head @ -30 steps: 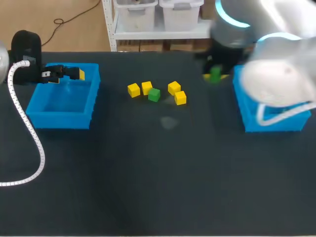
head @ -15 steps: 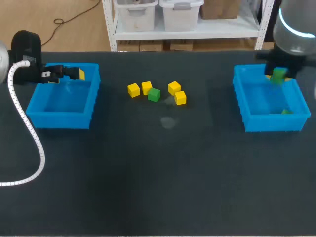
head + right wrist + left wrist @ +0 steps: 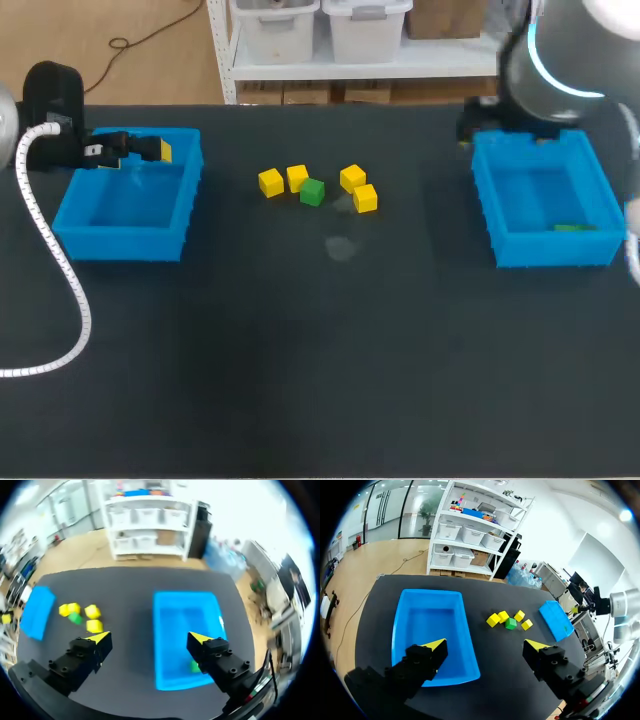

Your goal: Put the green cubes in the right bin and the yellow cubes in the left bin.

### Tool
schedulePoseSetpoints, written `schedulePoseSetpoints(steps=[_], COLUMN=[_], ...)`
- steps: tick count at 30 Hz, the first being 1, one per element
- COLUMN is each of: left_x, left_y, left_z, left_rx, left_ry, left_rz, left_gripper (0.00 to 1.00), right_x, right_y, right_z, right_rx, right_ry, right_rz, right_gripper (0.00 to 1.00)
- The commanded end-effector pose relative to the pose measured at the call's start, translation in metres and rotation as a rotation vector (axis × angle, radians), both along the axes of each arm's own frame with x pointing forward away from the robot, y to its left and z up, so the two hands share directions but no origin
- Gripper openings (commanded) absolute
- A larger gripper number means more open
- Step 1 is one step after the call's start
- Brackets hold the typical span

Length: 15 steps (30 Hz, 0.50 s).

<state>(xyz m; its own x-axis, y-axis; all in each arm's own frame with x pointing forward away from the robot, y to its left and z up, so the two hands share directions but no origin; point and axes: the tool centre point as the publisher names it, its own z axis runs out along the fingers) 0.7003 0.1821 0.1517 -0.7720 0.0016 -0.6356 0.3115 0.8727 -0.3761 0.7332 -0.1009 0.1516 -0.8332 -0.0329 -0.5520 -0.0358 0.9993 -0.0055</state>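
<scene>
Several yellow cubes (image 3: 270, 182) and one green cube (image 3: 312, 192) lie clustered mid-table, between the left bin (image 3: 130, 240) and the right bin (image 3: 495, 210). Another green cube (image 3: 570, 228) rests on the right bin's floor, also visible as the green cube (image 3: 195, 666) near my right gripper's finger. My right gripper (image 3: 149, 639) is open and empty, hovering above the right bin's (image 3: 165, 630) inner side. My left gripper (image 3: 485, 647) is open and empty, above the left bin (image 3: 430, 625), with the cluster's green cube (image 3: 510, 623) ahead of it. In the head view the left gripper (image 3: 160, 150) sits at that bin's far edge.
The right arm (image 3: 550, 75) rises at the far right corner. A white ribbed cable (image 3: 60, 270) from the left arm loops over the table's left side. Dark tabletop stretches in front of the cubes and bins.
The right arm carried a green cube over the right bin and opened; the cube now lies in the bin. The arm has shifted toward the bin's far inner corner. The left arm stayed still.
</scene>
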Motion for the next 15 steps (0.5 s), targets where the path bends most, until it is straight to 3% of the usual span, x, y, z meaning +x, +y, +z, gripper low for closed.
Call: schedulePoseSetpoints(steps=[1,4,9,15], left_x=[0.000,0.000,0.000,0.000], left_y=[0.002,0.002,0.002,0.002], left_z=[-0.002,-0.002,-0.002,-0.002], left_rx=[-0.009,-0.009,-0.009,-0.009], left_ry=[-0.007,-0.007,-0.007,-0.007], left_rz=[-0.006,-0.006,-0.006,-0.006], left_gripper=[1.00,1.00,1.00,1.00], right_x=[0.027,0.038,0.050,0.048], right_y=[0.068,0.112,0.169,0.217], right_z=[0.015,0.019,0.009,-0.012], right_rx=[-0.124,-0.204,-0.309,-0.382], right_ry=[-0.002,-0.002,0.057,0.119], right_rz=[0.308,0.492,0.729,0.903], right_gripper=[1.00,1.00,1.00,1.00])
